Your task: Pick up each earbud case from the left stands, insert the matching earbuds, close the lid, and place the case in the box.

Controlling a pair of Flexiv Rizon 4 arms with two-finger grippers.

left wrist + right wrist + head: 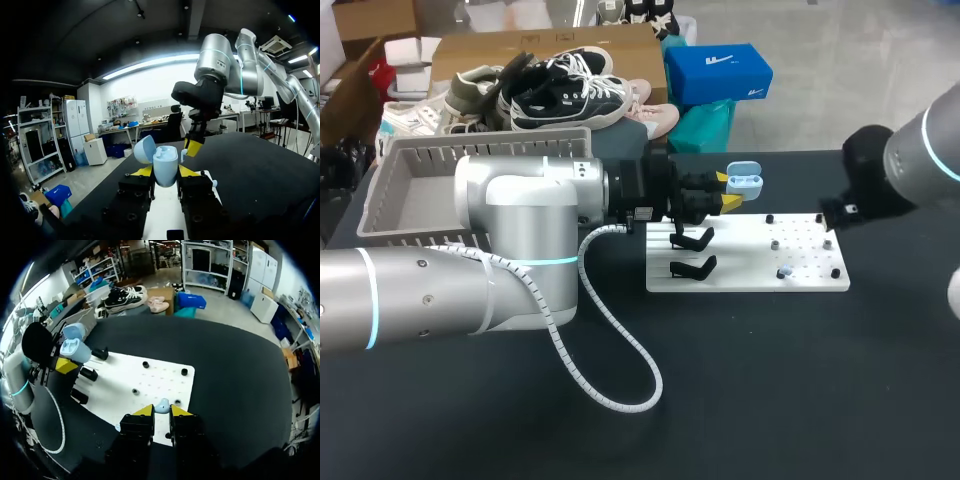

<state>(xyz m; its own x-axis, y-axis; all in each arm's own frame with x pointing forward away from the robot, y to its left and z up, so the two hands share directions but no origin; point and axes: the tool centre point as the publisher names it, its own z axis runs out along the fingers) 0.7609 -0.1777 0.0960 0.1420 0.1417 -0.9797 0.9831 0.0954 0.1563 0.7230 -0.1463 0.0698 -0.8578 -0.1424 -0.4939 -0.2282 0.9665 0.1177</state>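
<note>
My left gripper (165,172) is shut on a light blue earbud case (165,165), held above the white stand board (750,262) with its lid open. The head view shows the same case (745,181) at the left gripper (728,190), just beyond two empty black stands (692,240). My right gripper (162,410) hangs over the peg side of the board, shut on a small light blue earbud (161,405) at its yellow tips. From the left wrist, the right gripper (190,147) points down just past the case. Another earbud (783,272) lies on the board.
A grey slatted box (410,195) stands at the back left, partly hidden behind my left arm. Small black pegs (184,371) stick up from the board's right half. A white coiled cable (620,350) from the left arm loops over the dark tabletop in front.
</note>
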